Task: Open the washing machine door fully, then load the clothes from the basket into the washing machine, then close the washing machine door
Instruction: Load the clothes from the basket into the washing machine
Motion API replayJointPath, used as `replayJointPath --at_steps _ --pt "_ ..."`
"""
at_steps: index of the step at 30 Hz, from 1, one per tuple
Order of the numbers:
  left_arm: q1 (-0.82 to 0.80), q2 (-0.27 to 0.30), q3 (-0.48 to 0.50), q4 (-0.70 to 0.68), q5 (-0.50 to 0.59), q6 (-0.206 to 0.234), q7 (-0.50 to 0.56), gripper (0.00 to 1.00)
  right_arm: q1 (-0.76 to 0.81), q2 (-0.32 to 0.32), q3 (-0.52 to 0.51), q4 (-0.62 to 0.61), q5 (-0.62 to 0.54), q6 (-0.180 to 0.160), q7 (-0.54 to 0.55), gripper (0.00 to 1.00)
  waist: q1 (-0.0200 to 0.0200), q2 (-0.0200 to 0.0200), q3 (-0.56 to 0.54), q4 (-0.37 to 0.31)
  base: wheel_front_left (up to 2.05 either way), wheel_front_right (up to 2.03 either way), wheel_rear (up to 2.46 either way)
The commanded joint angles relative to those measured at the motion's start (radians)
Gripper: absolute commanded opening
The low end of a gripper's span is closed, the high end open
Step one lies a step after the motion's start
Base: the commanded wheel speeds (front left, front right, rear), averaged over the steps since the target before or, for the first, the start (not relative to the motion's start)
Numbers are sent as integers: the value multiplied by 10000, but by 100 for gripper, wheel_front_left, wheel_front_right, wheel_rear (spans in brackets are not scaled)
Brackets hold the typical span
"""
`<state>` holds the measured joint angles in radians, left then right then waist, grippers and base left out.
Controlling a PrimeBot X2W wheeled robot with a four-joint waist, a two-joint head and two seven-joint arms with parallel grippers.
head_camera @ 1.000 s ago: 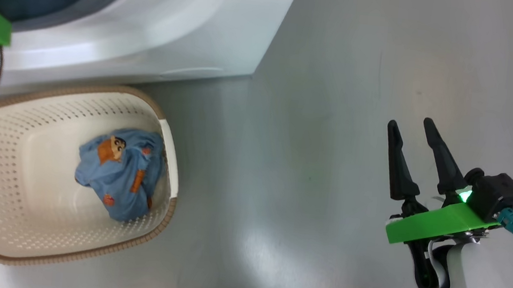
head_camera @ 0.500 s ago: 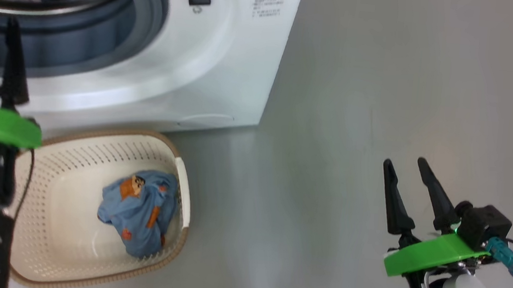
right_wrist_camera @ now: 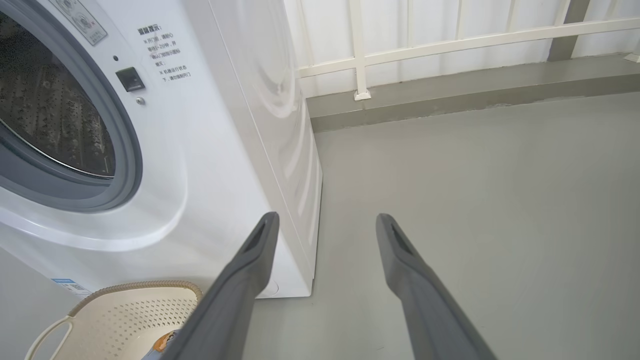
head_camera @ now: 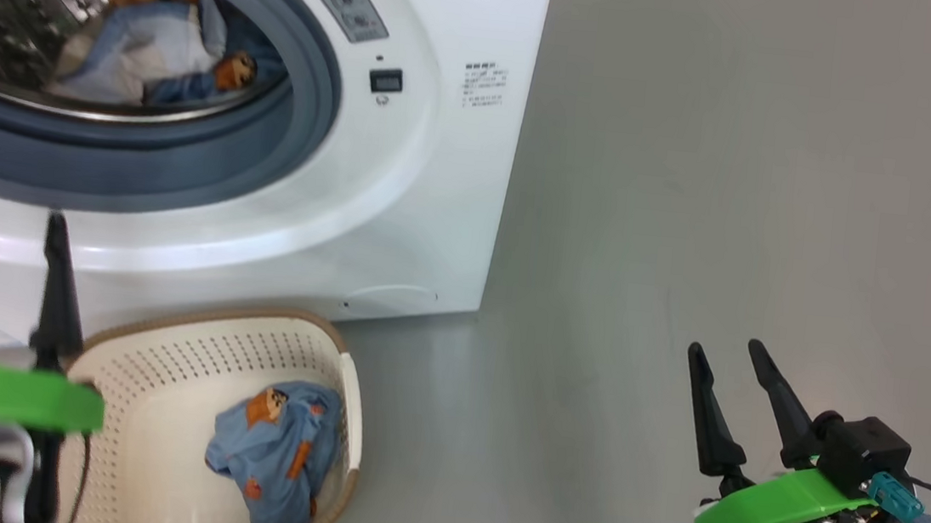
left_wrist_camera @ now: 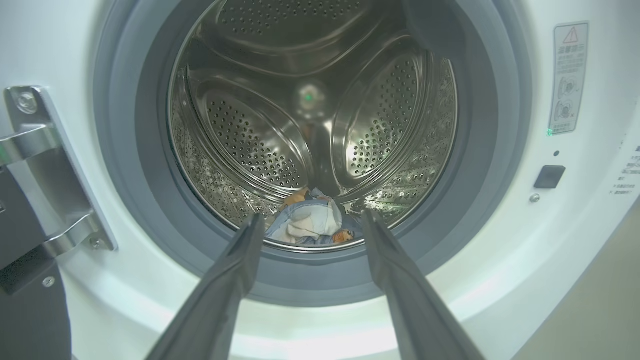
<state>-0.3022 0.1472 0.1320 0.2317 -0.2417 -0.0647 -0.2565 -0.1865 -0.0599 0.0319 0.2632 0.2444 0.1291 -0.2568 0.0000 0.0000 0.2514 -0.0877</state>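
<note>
Change since earlier: head camera is judged raised, since the whole picture is shifted. The drum mouth is now brought into view and the basket is set lower in frame, and neither is taken as moved.
Left gripper point(head_camera: 15, 222): jaws are held wide apart with nothing between them. It is aimed at the drum mouth, near the machine front and above the basket's left end.
Right gripper point(head_camera: 725, 348): jaws are spread and empty. It is held over bare floor, well apart from the machine.
Clothes in drum point(head_camera: 152, 52): one bundle is lodged on the drum bottom, behind the gasket point(head_camera: 307, 135).
Clothes in basket point(head_camera: 277, 448): one bundle is left, against the right-hand wall.
Basket point(head_camera: 212, 318): set on the floor just beside the washing machine point(head_camera: 440, 165) front.
Washing machine door point(left_wrist_camera: 25, 320): swung aside on its hinge point(left_wrist_camera: 50, 165), and the opening is unobstructed.
Progress: opening is judged done and loading about half done. The second bundle and the door closing are outstanding.
Edges: the basket's brown rim and the gasket lip are judged the two sills to be cleared on the lift.
Open room: broad floor point(head_camera: 737, 194) is found right of the machine. On the left, swing is bounded by the door and hinge.
</note>
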Motion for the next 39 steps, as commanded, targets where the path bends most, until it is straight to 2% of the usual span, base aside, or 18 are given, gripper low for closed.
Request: replayJointPath --at_steps 1,10,21,39 --pt "125 244 368 -323 97 72 -53 100 102 -50 269 -190 -101 16 -49 100 0 0 -433 83 0 0 0" --pt "2008 -225 724 -1180 211 110 -53 100 410 -221 302 -176 -104 16 -49 100 0 0 -1059 162 0 0 0" --pt "3520 -712 993 -1801 300 266 -53 100 667 -325 337 -341 -162 16 -49 100 0 0 -1435 107 0 0 0" --pt "4706 -957 944 -2331 382 633 -53 100 822 -483 286 -442 -157 16 -49 100 0 0 -1671 101 0 0 0"
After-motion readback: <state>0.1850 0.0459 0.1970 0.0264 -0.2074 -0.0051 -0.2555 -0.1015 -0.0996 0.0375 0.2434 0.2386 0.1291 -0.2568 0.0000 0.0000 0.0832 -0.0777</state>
